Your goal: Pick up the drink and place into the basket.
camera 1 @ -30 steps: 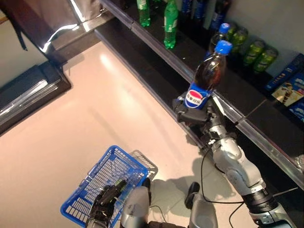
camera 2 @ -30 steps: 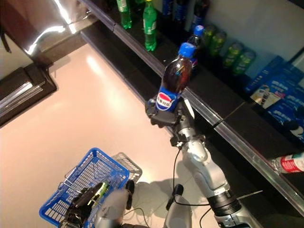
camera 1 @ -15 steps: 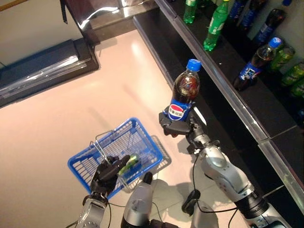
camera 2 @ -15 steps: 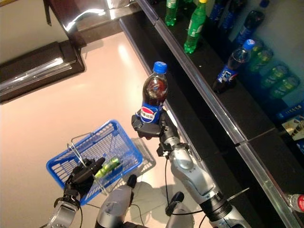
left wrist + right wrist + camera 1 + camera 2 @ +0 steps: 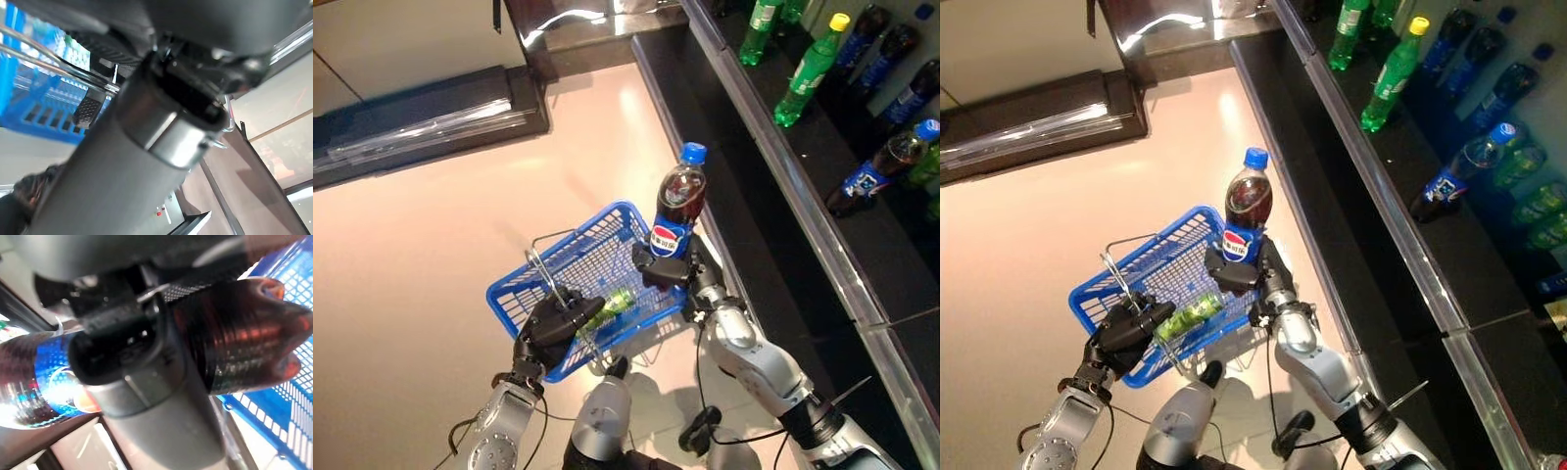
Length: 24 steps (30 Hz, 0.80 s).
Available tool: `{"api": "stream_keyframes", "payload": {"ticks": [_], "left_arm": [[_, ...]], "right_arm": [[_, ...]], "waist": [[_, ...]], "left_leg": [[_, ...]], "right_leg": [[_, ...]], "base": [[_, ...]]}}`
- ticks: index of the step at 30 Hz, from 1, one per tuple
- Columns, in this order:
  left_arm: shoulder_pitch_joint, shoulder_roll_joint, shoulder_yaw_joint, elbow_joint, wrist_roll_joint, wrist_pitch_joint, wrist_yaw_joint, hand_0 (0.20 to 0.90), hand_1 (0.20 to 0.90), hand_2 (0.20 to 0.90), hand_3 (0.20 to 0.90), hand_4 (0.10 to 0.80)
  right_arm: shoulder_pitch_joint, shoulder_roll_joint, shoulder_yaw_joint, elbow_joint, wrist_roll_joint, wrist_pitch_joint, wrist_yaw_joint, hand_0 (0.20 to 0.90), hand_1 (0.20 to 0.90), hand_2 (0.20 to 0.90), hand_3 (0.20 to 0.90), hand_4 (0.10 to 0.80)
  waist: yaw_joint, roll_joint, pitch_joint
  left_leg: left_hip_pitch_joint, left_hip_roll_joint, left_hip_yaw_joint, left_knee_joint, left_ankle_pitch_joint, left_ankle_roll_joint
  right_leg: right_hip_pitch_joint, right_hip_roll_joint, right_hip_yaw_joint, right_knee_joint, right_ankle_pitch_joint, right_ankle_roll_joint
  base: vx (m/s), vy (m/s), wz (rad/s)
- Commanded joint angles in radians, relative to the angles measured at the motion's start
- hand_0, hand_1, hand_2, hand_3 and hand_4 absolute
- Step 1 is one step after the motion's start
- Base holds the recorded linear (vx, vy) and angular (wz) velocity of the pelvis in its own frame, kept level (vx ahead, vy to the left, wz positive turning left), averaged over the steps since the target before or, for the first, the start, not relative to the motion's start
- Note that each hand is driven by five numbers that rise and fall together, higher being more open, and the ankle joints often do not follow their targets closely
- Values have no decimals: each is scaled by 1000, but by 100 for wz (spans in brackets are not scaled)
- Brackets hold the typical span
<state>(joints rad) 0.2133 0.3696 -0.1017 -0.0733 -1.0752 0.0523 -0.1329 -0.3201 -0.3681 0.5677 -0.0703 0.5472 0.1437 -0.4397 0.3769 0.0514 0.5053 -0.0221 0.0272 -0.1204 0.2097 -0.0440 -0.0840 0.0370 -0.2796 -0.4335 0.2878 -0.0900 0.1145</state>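
My right hand is shut on a dark cola bottle with a blue cap and a blue label. It holds the bottle upright over the right rim of the blue basket. The right wrist view shows the bottle's dark base close up, with blue mesh beyond it. My left hand is shut on the basket's wire handle at the near edge. A green drink lies inside the basket near that hand.
A long dark shelf runs along the right, with green bottles and cola bottles standing on it. A dark low cabinet stands at the far left. Pale floor lies between them.
The camera has swung, so the whole scene has shifted. My right hand has carried the cola bottle from beside the shelf to over the basket's right rim, and the basket sits closer under it.
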Motion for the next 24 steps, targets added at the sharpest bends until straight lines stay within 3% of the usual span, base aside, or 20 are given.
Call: {"api": "stream_keyframes", "payload": {"ticks": [1, 11, 24], "left_arm": [[-58, 60, 9, -299, -32, -86, -198, 300, 300, 300, 200, 100], [-132, 59, -51, -411, -63, 4, -356, 300, 300, 300, 200, 100], [-192, 90, -57, -490, -104, 27, -459, 300, 300, 300, 200, 100]], "right_arm": [[-182, 116, 42, -52, -80, -127, -22, 300, 300, 300, 200, 100], [-179, 199, 109, 20, -74, -121, -57, 300, 300, 300, 200, 100], [-134, 243, 154, 100, -86, -118, -71, 300, 300, 300, 200, 100]], "waist": [[12, -42, -216], [38, -54, -236], [48, -65, -267]], "left_leg": [[-120, -43, -13, 119, 51, 12], [-119, -55, -40, 107, 42, 11], [-122, -62, -48, 96, 45, 6]], "right_leg": [[164, 69, 16, -160, 49, -32], [188, 65, 5, -183, 56, -18], [202, 59, 0, -209, 61, -5]], "base": [[28, 4, 16], [33, 9, 8], [17, 15, 4]]}}
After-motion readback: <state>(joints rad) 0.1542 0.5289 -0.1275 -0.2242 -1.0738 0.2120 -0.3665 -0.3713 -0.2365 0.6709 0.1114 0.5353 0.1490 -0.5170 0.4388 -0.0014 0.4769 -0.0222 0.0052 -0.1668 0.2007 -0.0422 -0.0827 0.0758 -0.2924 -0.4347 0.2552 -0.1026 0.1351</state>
